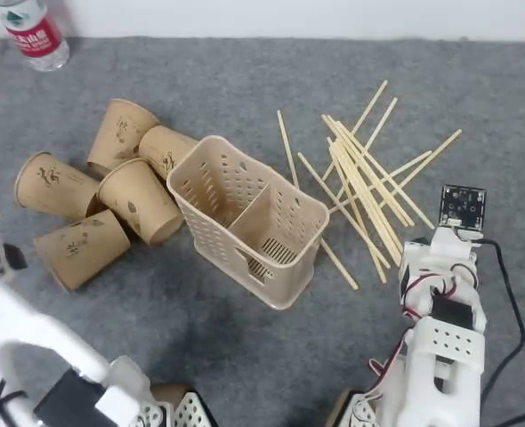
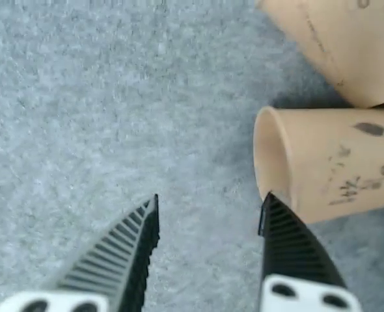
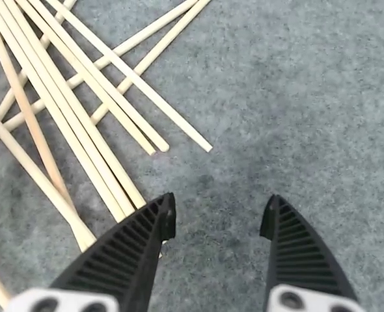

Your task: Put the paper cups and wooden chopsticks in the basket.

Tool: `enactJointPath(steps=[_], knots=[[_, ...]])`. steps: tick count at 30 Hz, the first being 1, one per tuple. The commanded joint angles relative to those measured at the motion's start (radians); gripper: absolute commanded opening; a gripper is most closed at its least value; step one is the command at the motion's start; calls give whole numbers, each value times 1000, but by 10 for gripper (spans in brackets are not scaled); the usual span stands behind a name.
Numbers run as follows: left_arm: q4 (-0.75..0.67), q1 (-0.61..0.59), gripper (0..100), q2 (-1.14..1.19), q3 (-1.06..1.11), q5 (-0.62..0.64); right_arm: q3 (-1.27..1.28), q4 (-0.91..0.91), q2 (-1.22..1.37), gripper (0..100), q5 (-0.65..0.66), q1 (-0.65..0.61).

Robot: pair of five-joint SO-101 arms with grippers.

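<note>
A beige slotted basket [image 1: 211,158] with a divider stands mid-table, nothing visible inside. Several brown paper cups [image 1: 138,197] lie on their sides to its left. Loose wooden chopsticks [image 1: 369,182] are scattered to its right. My left gripper [image 2: 210,205] is open well above the grey mat, one fingertip [image 2: 268,207] close to the rim of a lying cup [image 2: 329,166]; a second cup [image 2: 342,39] lies beyond. My right gripper [image 3: 221,203] is open over bare mat, with the chopstick ends [image 3: 81,110] just ahead and to one side. The right arm [image 1: 440,285] stands near the chopsticks.
A plastic water bottle [image 1: 31,31] stands at the far left corner by the wall. The left arm [image 1: 31,334] rises from the near left edge. Open grey mat stretches in front of the basket and right of the chopsticks.
</note>
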Motion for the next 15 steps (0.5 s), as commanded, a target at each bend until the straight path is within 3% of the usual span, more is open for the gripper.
enactJointPath(steps=[1, 9, 15], knots=[[-120, -11, 238, -3, 68, -23, -5, -12, -19, 221, -12, -7], [-373, 52, 238, -3, 285, -21, 12, -21, -25, 221, -9, -8], [-385, 146, 239, -14, 277, 86, 12, -21, -25, 221, -8, -8]])
